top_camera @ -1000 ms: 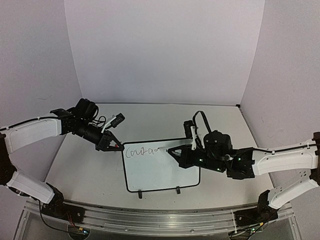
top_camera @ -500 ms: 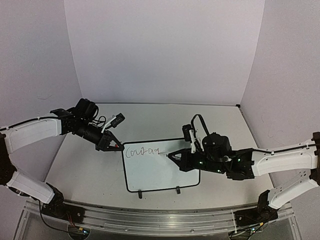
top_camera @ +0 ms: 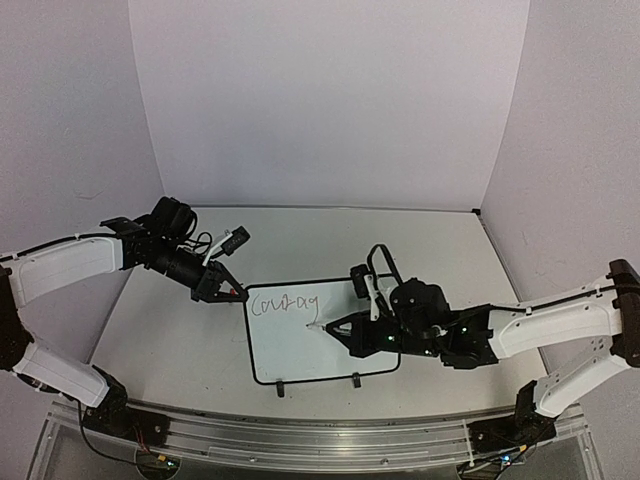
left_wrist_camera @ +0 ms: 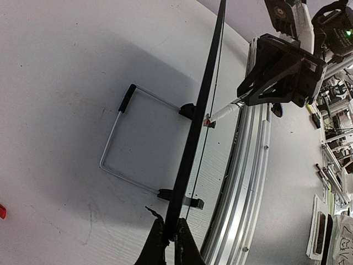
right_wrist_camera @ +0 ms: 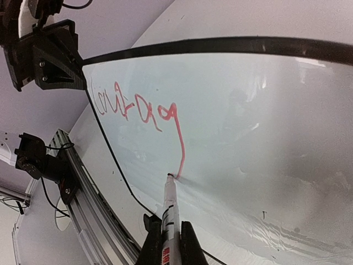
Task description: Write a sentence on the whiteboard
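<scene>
Pale white counter, plain lavender-white back wall rising behind the counter, matching side walls flanking the counter, aluminium rail along the counter's near edge, soft even light.

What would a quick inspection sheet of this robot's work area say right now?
Surface: white table, faint scuffs.
Job's things: whiteboard with a wire stand at its back; sentence reads roughly "Courag", unfinished.
Clutter: small red speck, unidentifiable.
Grippers: left gripper shut on the whiteboard's edge; right gripper shut on a marker, tip touching the board.
Cables: black loop over the right wrist; wiring at the left wrist.
Surroundings: pale walls; metal rail at the near edge.
</scene>
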`<state>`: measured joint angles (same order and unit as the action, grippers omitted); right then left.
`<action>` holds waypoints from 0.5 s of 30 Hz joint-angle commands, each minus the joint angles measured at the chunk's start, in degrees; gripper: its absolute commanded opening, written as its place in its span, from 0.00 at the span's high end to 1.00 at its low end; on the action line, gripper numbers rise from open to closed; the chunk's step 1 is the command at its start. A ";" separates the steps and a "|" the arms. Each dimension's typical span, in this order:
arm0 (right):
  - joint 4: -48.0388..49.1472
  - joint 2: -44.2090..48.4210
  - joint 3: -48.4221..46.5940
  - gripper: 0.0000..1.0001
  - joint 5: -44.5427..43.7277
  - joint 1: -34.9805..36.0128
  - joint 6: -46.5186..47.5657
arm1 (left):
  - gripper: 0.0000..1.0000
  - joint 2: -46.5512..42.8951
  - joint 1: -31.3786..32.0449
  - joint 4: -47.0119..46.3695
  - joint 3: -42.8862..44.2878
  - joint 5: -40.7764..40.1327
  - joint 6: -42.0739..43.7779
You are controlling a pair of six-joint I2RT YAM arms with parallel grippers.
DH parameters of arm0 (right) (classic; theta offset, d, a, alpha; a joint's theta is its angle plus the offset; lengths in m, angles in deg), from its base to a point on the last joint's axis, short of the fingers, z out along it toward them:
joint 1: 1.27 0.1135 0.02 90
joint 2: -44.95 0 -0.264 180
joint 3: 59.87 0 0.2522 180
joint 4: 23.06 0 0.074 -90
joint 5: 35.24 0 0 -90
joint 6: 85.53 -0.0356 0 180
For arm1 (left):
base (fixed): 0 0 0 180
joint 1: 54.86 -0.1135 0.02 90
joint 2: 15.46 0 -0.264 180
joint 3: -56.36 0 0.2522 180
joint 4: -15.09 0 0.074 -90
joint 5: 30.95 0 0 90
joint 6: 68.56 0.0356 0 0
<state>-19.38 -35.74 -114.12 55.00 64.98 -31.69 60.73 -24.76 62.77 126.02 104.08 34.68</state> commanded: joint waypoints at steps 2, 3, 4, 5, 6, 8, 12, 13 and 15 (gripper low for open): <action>10.48 2.34 0.69 1.00 -1.61 -0.16 -0.57 | 1.00 0.99 1.27 0.20 0.60 -3.46 0.95; 11.24 3.05 1.00 1.00 -1.03 -0.16 -0.51 | 1.00 0.98 1.27 0.20 0.57 -3.46 0.93; 11.61 3.69 1.28 1.00 -0.81 -0.16 -0.46 | 1.00 0.98 1.29 0.21 0.60 -3.46 0.97; 11.69 4.62 1.76 1.00 -0.75 -0.16 -0.48 | 1.00 0.93 1.29 0.19 0.61 -3.41 0.99; 11.56 5.47 2.37 1.00 -0.77 -0.14 -0.63 | 1.00 0.91 1.31 0.19 0.61 -3.39 0.96; 10.30 7.20 3.76 1.00 -2.30 -0.14 -1.01 | 1.00 0.90 1.38 0.21 0.61 -3.40 0.95; 5.09 9.30 4.84 1.00 -6.83 -0.17 -1.35 | 1.00 0.98 1.36 0.21 0.59 -3.46 0.98; 4.43 9.47 4.89 1.00 -7.50 -0.16 -1.29 | 1.00 1.01 1.36 0.21 0.58 -3.46 0.95; 3.71 9.41 4.79 1.00 -8.27 -0.24 -0.97 | 1.00 1.05 1.36 0.24 0.60 -3.43 0.96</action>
<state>-13.05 -27.45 -109.70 51.10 64.90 -32.38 60.74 -24.47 62.74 126.02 104.08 34.74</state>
